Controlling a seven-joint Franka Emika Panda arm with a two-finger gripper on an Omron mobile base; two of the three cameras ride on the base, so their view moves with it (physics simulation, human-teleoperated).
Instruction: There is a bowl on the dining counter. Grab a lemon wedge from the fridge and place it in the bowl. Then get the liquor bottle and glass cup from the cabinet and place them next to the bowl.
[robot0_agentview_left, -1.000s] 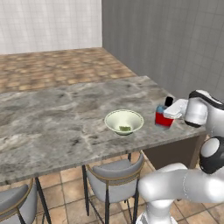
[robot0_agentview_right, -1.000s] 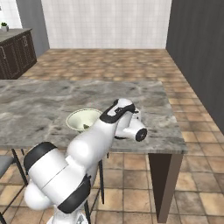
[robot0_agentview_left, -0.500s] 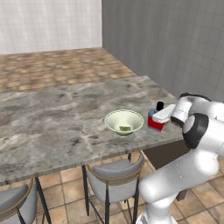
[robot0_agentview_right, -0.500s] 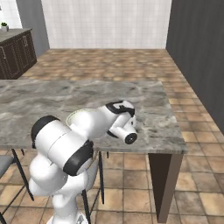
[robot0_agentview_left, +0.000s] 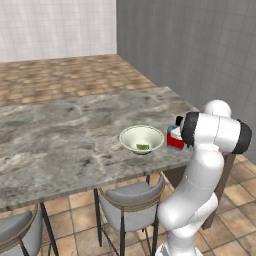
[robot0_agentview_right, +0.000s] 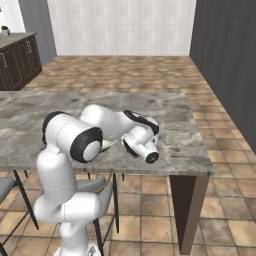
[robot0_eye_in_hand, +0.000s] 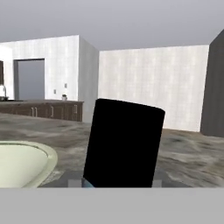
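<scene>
A pale green bowl (robot0_agentview_left: 142, 138) sits on the marbled dining counter (robot0_agentview_left: 75, 135) near its front right end, with a small yellow-green lemon wedge (robot0_agentview_left: 143, 146) inside. Just right of the bowl is the liquor bottle (robot0_agentview_left: 174, 138), red body low at the counter top. My gripper (robot0_agentview_left: 180, 131) is shut on it, mostly hidden by my forearm. In the hand view the bottle's black cap (robot0_eye_in_hand: 123, 142) stands close in front, with the bowl's rim (robot0_eye_in_hand: 41, 157) to its left. Whether the bottle's base touches the stone I cannot tell.
Two grey stools (robot0_agentview_left: 131, 197) (robot0_agentview_left: 15, 235) are tucked under the counter's front edge. The counter ends just right of the bottle, near a dark grey wall (robot0_agentview_left: 200, 45). Dark brown base cabinets (robot0_agentview_right: 20, 60) stand far left. Bare stone stretches left of the bowl.
My arm has swung in over the counter's right end, carrying the bottle left toward the bowl. The bowl and wedge have stayed put.
</scene>
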